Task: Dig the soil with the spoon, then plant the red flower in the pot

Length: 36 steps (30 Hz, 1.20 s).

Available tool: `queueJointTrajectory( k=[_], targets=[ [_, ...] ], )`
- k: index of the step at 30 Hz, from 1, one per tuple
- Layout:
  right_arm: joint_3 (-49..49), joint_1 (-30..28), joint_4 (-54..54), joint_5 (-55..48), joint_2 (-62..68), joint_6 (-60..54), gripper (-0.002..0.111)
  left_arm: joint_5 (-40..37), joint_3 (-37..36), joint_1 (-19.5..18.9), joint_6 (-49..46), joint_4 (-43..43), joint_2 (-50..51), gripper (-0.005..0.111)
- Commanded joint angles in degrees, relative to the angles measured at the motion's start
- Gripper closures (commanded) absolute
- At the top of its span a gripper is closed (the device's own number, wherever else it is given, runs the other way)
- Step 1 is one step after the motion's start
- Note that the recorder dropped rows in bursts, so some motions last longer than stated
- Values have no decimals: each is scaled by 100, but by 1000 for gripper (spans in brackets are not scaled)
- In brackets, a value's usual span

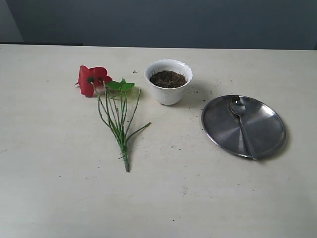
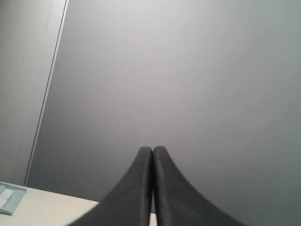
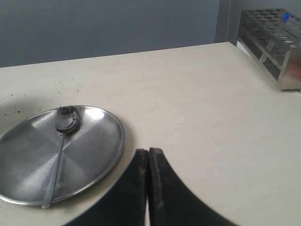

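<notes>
We find the left gripper point(image 2: 153, 150) and right gripper point(image 3: 148, 152) clenched, empty. The spoon point(image 1: 244, 128) lies on the plate point(image 1: 270, 126), staged for right-arm pickup. The red flower point(image 1: 93, 79) lies beside the pot point(image 1: 168, 95).

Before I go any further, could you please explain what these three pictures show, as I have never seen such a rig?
This is a robot with two arms, each ending in a gripper. One picture comes from a camera off the arms that looks down on the table; neither arm shows in it. The other two come from cameras on the wrists. The dark shape in each is a gripper: the left gripper and the right gripper. Both are shut and hold nothing. On the table lie a red flower, a white pot filled with soil, and a steel plate with a spoon on it. The right wrist view also shows a metal rack near the table's edge.
</notes>
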<state>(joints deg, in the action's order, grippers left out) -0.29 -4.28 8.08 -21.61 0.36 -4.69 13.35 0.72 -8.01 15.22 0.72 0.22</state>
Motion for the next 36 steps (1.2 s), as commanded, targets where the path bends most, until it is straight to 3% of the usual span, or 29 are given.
queueJointTrajectory(
  k=[1,7,15,22,29,32,36],
  targets=[
    [29,-22,12,85,-36,-27,109,24,245,11,197,45,-22,106],
    [29,-22,12,85,-36,-27,109,740,499,11,197,45,-22,106],
    [29,-22,12,70,-36,-27,109,-972,1333,11,724,-806,136,106],
    [29,-22,12,70,-36,-27,109,-2022,2282,21,713,-395,1098,106],
    [29,-22,12,70,-36,-27,109,-2411,3194,31,479,121,1962,106],
    [29,-22,12,84,-36,-27,109,-3156,3803,31,-217,510,2453,106],
    [29,-22,12,84,-36,-27,109,-3828,4494,31,-3066,2333,3240,106]
  ],
)
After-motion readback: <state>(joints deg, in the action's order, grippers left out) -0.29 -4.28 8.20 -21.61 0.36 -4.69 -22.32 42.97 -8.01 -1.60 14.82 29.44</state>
